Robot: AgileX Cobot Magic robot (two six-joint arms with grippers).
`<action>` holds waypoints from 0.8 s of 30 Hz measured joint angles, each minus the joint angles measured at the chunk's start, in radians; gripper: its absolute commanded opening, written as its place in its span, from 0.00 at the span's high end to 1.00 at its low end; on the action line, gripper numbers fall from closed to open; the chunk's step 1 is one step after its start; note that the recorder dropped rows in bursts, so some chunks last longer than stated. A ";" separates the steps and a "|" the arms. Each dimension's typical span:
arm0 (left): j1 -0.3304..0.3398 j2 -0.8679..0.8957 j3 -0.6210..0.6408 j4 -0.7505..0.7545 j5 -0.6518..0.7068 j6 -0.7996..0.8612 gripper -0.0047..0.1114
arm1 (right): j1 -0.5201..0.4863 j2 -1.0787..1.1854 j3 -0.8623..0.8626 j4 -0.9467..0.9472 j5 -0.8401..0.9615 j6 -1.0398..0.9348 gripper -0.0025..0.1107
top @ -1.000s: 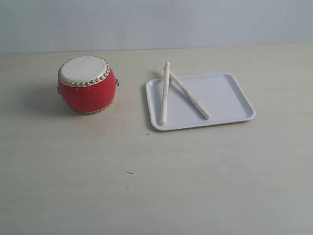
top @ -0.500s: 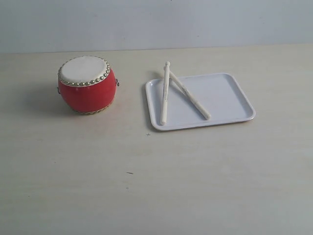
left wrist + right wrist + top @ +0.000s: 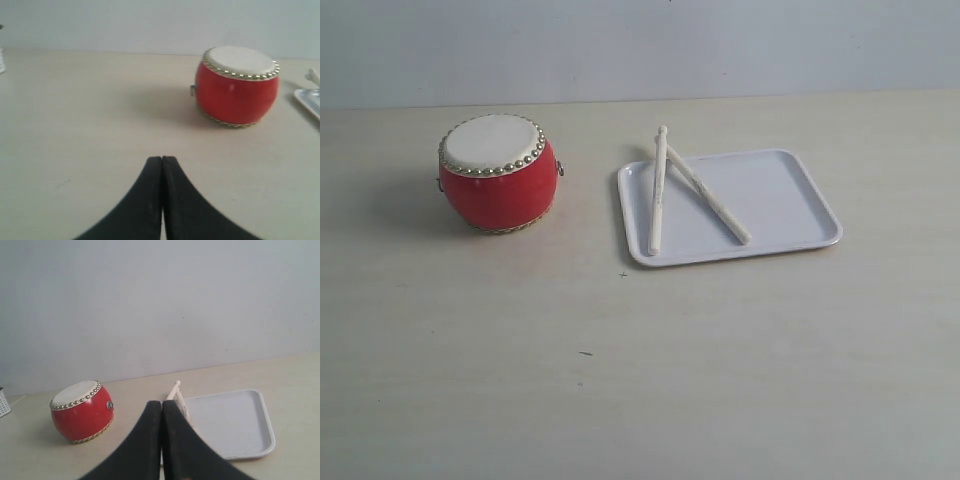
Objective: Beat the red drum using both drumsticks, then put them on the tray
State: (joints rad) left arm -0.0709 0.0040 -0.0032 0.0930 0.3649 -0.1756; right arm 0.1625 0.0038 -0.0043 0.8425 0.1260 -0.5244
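Exterior view gives me the red drum [image 3: 498,175] standing upright on the counter [image 3: 640,380], toward the left, with the white tray [image 3: 790,200] well apart from it on the right. Both drumsticks [image 3: 657,195] lie in the tray's left half, crossed near their far tips, which poke out over the far rim; one runs along the left edge and the other slants toward the tray's middle. Neither arm shows here. Left wrist view: the left pincer [image 3: 162,159] has its two black fingers pressed together with nothing between them, raised well above bare counter, and the drum sits well ahead of it. A pale sliver at the picture's edge is, I think, a stick tip, but it is too cropped to be sure. Right wrist view: the right pincer [image 3: 162,404] is likewise closed on nothing, raised, with drum and tray both beyond it.
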 measured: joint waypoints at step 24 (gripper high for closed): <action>0.100 0.000 0.000 0.000 0.002 0.011 0.96 | 0.000 0.000 0.000 0.000 0.000 0.000 0.98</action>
State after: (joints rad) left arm 0.0292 0.0040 -0.0032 0.0930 0.3670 -0.1646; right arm 0.1625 0.0038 -0.0043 0.8425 0.1260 -0.5244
